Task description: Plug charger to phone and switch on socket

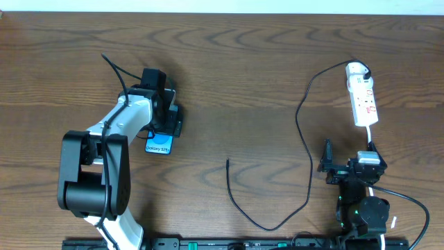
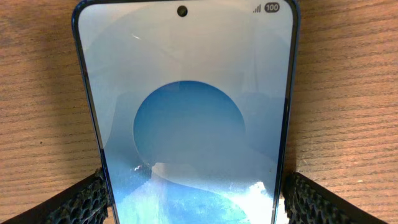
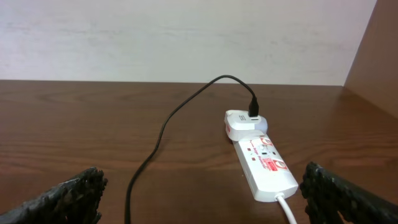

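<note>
The phone (image 1: 158, 144) lies on the wooden table at the left, its light-blue screen filling the left wrist view (image 2: 186, 112). My left gripper (image 1: 165, 128) reaches over it, and its two pads sit against the phone's long edges (image 2: 193, 199). The white socket strip (image 1: 363, 97) lies at the far right and also shows in the right wrist view (image 3: 264, 162). The charger's white plug (image 3: 253, 109) sits in its far end. The thin black cable (image 1: 310, 173) loops down the table to a free tip (image 1: 227, 162). My right gripper (image 1: 351, 149) is open and empty, just in front of the socket (image 3: 202, 199).
The socket's white cord (image 1: 371, 135) runs back past my right gripper. The table's far edge meets a pale wall (image 3: 186, 37). A black rail (image 1: 222, 244) runs along the front edge. The left arm's body (image 1: 97, 167) covers the front-left area.
</note>
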`<state>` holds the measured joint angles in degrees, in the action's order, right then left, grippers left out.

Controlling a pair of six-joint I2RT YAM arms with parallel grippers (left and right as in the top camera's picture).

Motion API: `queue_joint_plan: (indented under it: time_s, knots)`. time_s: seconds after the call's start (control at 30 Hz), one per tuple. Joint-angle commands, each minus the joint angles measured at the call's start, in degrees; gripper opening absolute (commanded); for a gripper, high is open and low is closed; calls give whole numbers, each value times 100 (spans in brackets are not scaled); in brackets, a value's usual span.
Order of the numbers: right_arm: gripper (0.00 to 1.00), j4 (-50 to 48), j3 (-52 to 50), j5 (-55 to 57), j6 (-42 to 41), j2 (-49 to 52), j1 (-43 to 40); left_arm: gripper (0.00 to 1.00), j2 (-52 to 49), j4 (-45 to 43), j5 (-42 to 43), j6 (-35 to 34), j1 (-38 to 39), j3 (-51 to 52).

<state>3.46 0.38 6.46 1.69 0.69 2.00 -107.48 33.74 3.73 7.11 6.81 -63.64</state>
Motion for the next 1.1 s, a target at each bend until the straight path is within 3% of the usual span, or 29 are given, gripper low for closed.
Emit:
queue_joint_plan:
  time_s: [0.0, 0.83, 1.07]
  knots:
    - [99, 17, -7, 48, -81, -35, -31, 87, -387, 144, -293, 20, -4, 184]
    - [99, 17, -7, 48, -81, -35, -31, 86, -407, 203, -310, 17, -2, 186]
    - [99, 17, -7, 48, -81, -35, -31, 78, -407, 203, -308, 15, -2, 186]
